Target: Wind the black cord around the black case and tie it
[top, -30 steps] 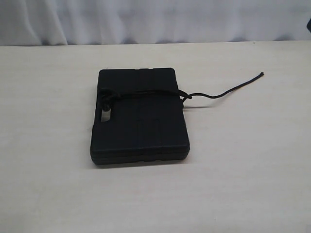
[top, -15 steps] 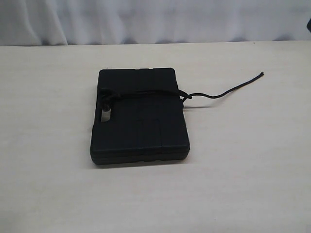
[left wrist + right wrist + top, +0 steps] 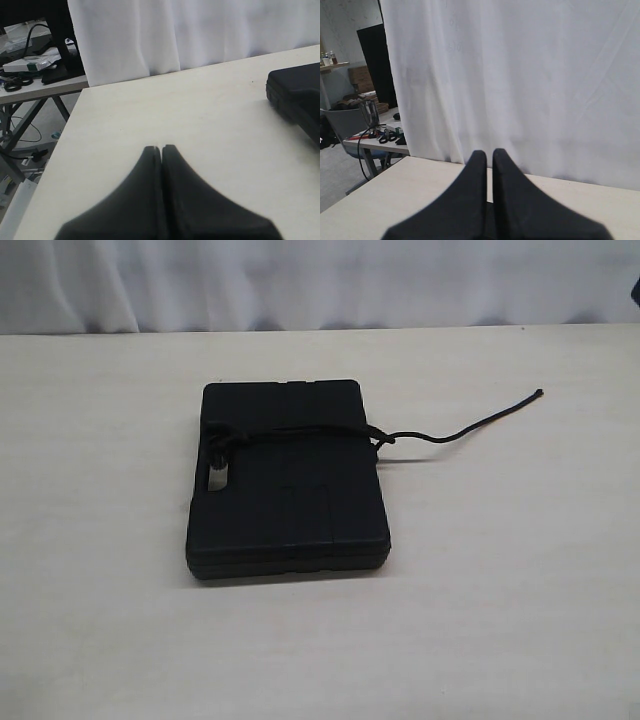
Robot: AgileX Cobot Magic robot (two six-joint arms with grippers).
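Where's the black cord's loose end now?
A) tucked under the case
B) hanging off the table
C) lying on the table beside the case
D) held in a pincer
C: the thin black cord trails from the flat matte black plastic case across the pale table, its end lying loose.

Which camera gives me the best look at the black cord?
The exterior view: the black cord crosses the black case, bunched near its handle cut-out, loose end trailing onto the table. The left wrist view catches only a case corner, no cord; the right wrist view shows only a bit of the case.
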